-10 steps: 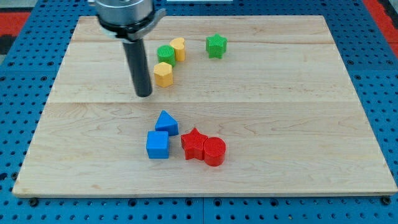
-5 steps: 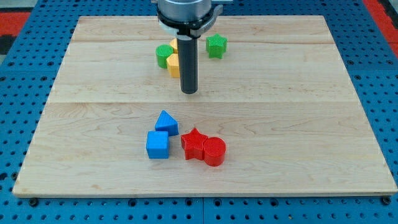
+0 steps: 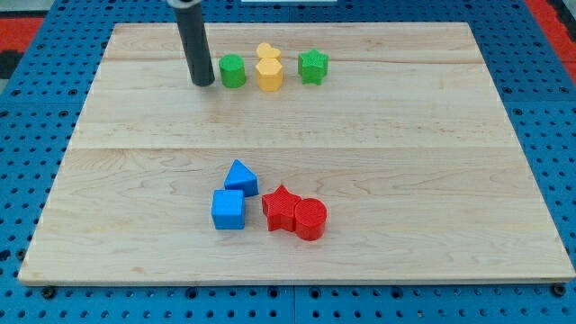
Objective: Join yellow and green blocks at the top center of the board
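Near the view's top centre stand a green cylinder (image 3: 232,71), a yellow hexagon block (image 3: 269,74) with a second yellow block (image 3: 266,52) touching it just behind, and a green star (image 3: 313,66). The green cylinder stands a small gap left of the yellow hexagon; the green star stands a small gap to its right. My tip (image 3: 202,83) rests on the board just left of the green cylinder, very close to it; contact cannot be told.
A blue triangle block (image 3: 240,176), a blue cube (image 3: 228,209), a red star (image 3: 281,208) and a red cylinder (image 3: 310,219) cluster in the lower middle of the wooden board (image 3: 450,180).
My tip swept right past the yellow hexagon, then moved to the left of the green cylinder. The yellow hexagon moved right and up beside the other yellow block; the green cylinder shifted slightly.
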### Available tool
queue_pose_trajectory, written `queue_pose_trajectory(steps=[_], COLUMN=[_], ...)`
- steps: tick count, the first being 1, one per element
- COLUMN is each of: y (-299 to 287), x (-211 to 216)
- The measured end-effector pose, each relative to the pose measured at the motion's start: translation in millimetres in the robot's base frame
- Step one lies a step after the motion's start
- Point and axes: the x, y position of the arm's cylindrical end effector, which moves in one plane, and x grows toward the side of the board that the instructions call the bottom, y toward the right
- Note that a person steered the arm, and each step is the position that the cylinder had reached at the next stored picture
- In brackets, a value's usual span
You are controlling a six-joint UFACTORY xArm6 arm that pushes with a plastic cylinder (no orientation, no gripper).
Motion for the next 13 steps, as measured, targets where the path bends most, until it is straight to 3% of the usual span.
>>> queue_pose_trajectory(steps=[1,2,3,4,5,6,8,9,10,11,12,13], y=[39.7,7.7,1.8,77.3,199.1,253.8,202.7,202.1,239.2,160.0,164.5,279.1], x=[-20.0,-38.5,-101.0,-107.2,-106.7,-65.6,-38.3,-22.7,4.2,-33.0,-38.8,-44.2])
